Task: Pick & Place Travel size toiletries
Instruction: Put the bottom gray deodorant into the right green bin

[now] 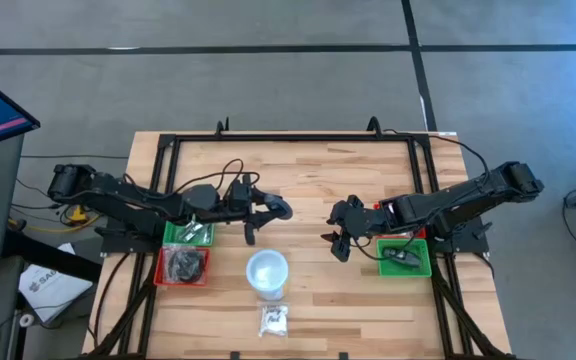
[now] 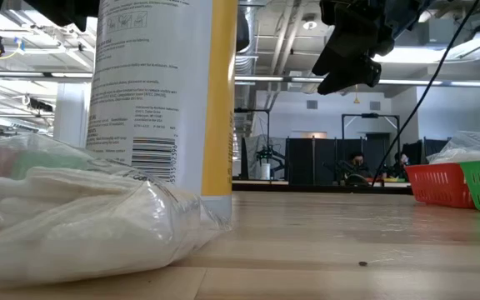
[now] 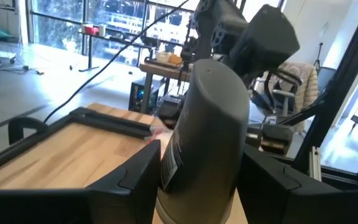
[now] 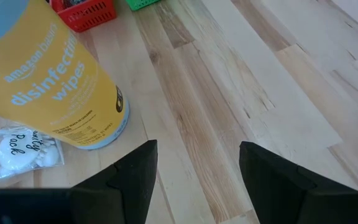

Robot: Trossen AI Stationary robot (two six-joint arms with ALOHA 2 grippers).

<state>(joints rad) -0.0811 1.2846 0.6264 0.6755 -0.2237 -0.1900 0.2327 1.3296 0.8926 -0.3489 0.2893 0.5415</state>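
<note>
My left gripper (image 1: pixel 271 210) hovers above the table's middle, right of the left green tray (image 1: pixel 171 240), shut on a dark grey round bottle (image 3: pixel 207 124) with a white label. My right gripper (image 1: pixel 336 247) hangs open above bare wood, left of the right green tray (image 1: pixel 423 268); nothing lies between its fingers (image 4: pixel 135 174). A clear packet of white pieces (image 1: pixel 273 320) lies flat near the table's near edge, also in the right wrist view (image 4: pixel 23 152). The left green tray holds wrapped silvery items, the left red tray (image 1: pixel 161 270) black ones. My left gripper pinches the grey bottle's lower body (image 3: pixel 179 168), by its label, between the two fingers (image 3: pixel 132 180), one on each side. The bottle juts forward and up past the fingers, its rounded end (image 3: pixel 219 71) free. It is lifted clear of the table.
A tall yellow wipes canister (image 1: pixel 266 272) with a white top stands upright on the near side of the left gripper, just beyond the packet; it fills the low view (image 2: pixel 165 92). A dark item lies in the right green tray, with a red tray (image 2: pixel 440 183) beside it. A black frame borders the table.
</note>
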